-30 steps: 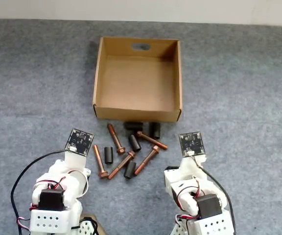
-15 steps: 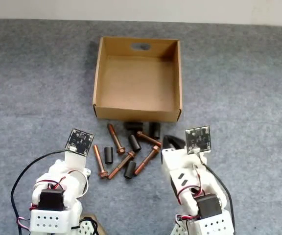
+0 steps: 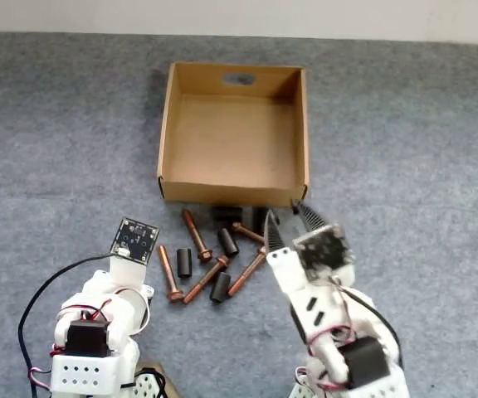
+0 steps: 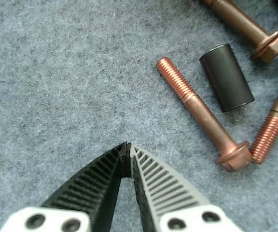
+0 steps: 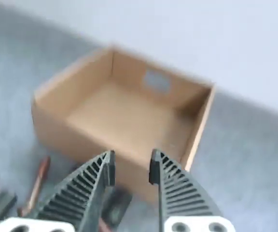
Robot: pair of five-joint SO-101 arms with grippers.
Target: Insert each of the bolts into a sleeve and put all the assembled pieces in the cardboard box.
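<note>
Cardboard box [image 3: 232, 192] unmoved; right gripper [image 3: 285, 214] advanced toward it, jaws now parted, empty; left gripper [image 4: 128, 145] closed, empty.

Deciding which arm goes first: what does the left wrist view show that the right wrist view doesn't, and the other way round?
Left wrist view: the left gripper, fingers shut, just above the grey carpet, near a loose bolt lying beside a black sleeve, not inserted.
Right wrist view: the right gripper, fingers open, facing the cardboard box, which looks empty.
Both: bolts and sleeves on the carpet, blurred in the right wrist view.
</note>
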